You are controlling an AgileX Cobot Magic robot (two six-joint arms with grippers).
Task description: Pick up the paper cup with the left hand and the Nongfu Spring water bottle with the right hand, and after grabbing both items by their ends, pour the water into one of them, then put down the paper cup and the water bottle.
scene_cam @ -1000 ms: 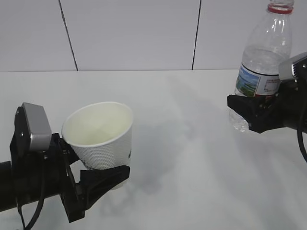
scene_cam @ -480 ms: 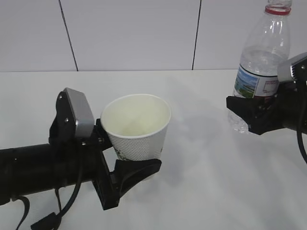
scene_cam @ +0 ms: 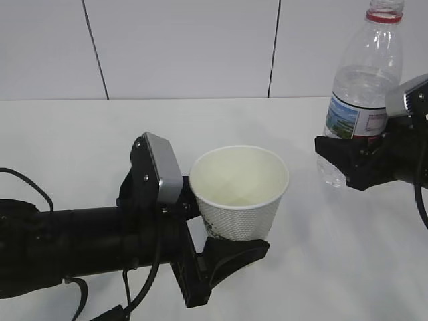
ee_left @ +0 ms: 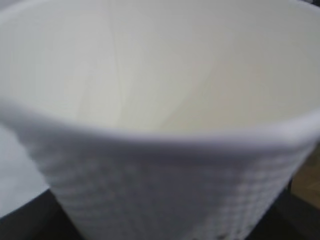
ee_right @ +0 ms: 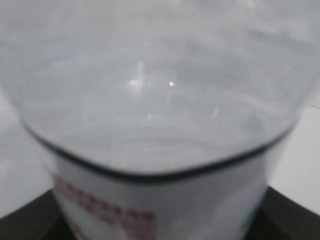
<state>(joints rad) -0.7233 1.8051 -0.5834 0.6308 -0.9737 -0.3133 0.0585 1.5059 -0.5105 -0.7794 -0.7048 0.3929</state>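
1. Two arms are working over a white table (scene_cam: pixel 301 267), which is filling the lower part of the exterior view, with a white panelled wall (scene_cam: pixel 187 47) running behind it at 12 o'clock.
2. Entering from 9 o'clock, the left hand (scene_cam: pixel 231 251) is reaching toward the middle of the exterior view, carrying a grey rectangular plate (scene_cam: pixel 162 167) on top; its jaws are standing well apart and gripping the paper cup by its lower end.
3. Entering from 3 o'clock, the right hand (scene_cam: pixel 348 164) is clamping the lower body of the bottle, its jaws spread to the bottle's width.
4. The Nongfu Spring water bottle (scene_cam: pixel 364 87) is standing near upright at 2 o'clock, uncapped, its red neck ring at the frame top; water level cannot be told.
5. The paper cup (scene_cam: pixel 239 194) is sitting near centre, held off the table, mouth tilting slightly toward the camera, well apart from the bottle; its inside is appearing dry in the left wrist view (ee_left: pixel 160 100).
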